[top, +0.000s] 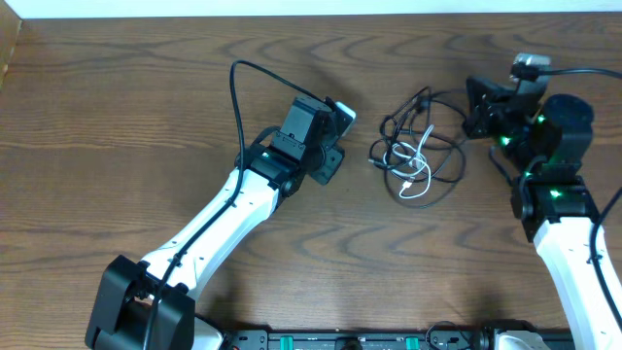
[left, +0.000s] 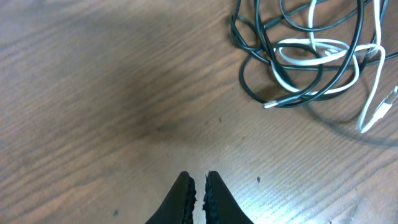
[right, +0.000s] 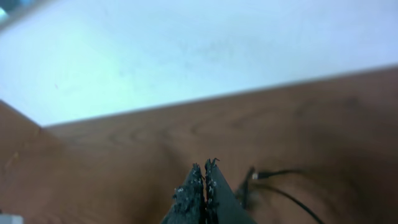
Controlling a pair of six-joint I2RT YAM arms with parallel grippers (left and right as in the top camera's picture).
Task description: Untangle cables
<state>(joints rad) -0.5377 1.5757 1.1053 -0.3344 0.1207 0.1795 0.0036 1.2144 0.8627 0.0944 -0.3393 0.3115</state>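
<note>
The brown wood-grain counter (top: pixel 126 107) carries the whole work area. Two white-and-black arms reach in from the near edge, one on each side of the load. The left hand (left: pixel 199 179) is held well above bare counter with its two black fingers pressed together and nothing between them. The right hand (right: pixel 205 167) is likewise together, with no cord visibly caught in it. The tangle of thin cables (top: pixel 413 156) lies flat between the two hands: ahead and to the right of the left hand, clear of its tips, and close beside the right hand. The overhead view does not resolve whether an outer loop touches the right hand. The black cords (left: pixel 255 56) make up most of the tangle, lying in wide overlapping loops. The shorter white cord (left: pixel 311 53) is threaded through the middle of those loops, which is the likely reason the bundle holds together. A silver-tipped plug (left: pixel 268 104) projects from the edge of the tangle nearest the left hand, and the white plug end (left: pixel 379 112) trails out farther right. Judgement: separation has not begun. Each hand must spread before taking a cord, and a free end such as the near plug appears the easiest entry point.
</note>
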